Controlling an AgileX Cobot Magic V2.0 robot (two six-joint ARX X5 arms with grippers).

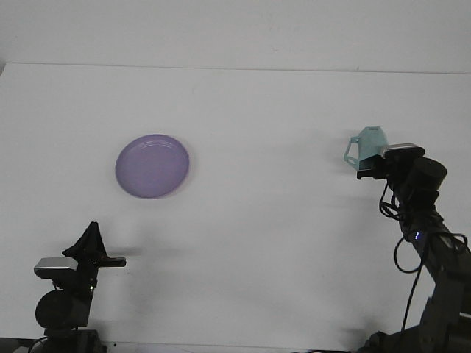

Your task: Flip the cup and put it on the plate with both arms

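Pale teal, the cup (pixel 368 143) is held above the right side of the white surface (pixel 257 235), with the right pincer (pixel 366 170) at its near edge. The cup looks narrower at its top than at its base, so it seems mouth-down, its handle out to the left. The pincer grasps the cup's near side. The cup is slightly raised off the surface.

The purple plate (pixel 152 165) lies well apart, left of centre, with nothing on it. The left pincer (pixel 90 239) waits at the near left corner, pointing up and away; its black fingers read as one dark wedge, so I cannot tell whether it is released or clenched.

The step in hand looks like lifting and turning the cup. To do it well, the right arm should keep the cup off the surface while rolling the wrist, so the rim does not drag. The turn should be slow and the grip firm, since a hold on one wall can let the cup swing. Bringing the cup toward the middle would let the left arm take it by a free part, clear of the handle, and carry it to the plate.
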